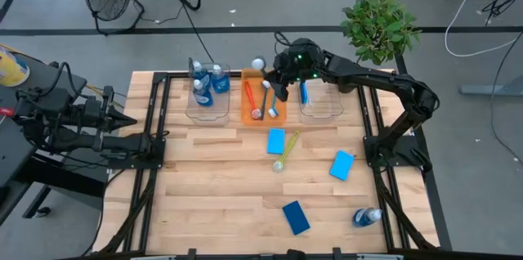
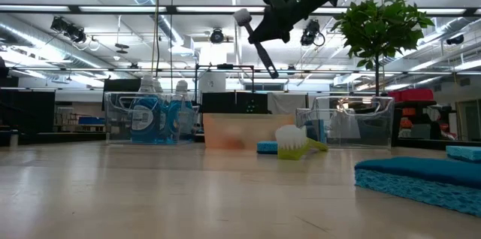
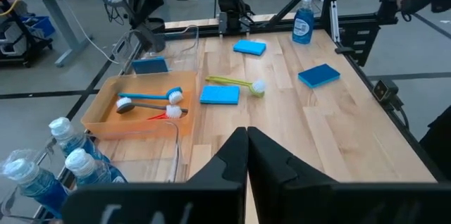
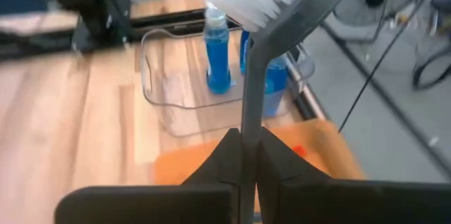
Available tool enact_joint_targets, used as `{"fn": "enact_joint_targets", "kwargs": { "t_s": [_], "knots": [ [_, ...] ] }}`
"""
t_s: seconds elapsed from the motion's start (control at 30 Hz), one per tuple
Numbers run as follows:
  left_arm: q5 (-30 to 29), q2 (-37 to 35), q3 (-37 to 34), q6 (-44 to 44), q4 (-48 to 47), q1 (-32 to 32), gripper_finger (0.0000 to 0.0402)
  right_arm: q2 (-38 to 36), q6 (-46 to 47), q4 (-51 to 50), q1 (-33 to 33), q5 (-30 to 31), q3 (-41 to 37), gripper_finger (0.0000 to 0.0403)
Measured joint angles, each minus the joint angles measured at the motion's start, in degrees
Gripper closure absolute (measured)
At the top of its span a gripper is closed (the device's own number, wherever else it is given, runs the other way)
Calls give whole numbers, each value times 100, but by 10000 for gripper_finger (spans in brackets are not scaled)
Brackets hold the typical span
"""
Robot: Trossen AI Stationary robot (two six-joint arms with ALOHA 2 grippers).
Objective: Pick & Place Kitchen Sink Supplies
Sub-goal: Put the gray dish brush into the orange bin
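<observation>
the left end effector point(image 1: 131, 121) waits at the counter's point(image 1: 212, 186) left edge, fingers together. three clear bottles point(image 1: 206, 82) stand in the left clear bin point(image 1: 206, 105). the right end effector point(image 1: 280, 80) — clamped on a grey brush point(image 2: 254, 40) — hovers over the orange bin point(image 1: 263, 103).

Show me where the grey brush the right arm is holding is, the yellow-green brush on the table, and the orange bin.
grey brush point(image 4: 248, 90): right wrist view, mid-handle.
yellow-green brush point(image 1: 288, 149): high view, handle.
orange bin point(image 3: 103, 109): left wrist view, side wall.
</observation>
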Motion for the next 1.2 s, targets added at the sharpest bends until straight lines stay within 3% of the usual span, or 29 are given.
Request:
{"fn": "enact_joint_targets", "kwargs": {
  "t_s": [0.4,0.53,0.63,0.97,1.2],
  "knots": [
    [0,0,-2,0,0,-1,389,-2,-3605,-252,77,-6,0,389],
    [0,0,-2,0,0,-2,388,-4,-4025,-280,76,211,0,389],
    [0,0,-2,-2,0,-2,388,-3,-3444,-139,72,224,0,389],
    [0,4,-2,-2,0,0,388,10,773,252,-26,215,0,389],
    [-4,4,-1,1,0,-2,388,426,3289,617,-100,-18,0,389]
  ]
}}
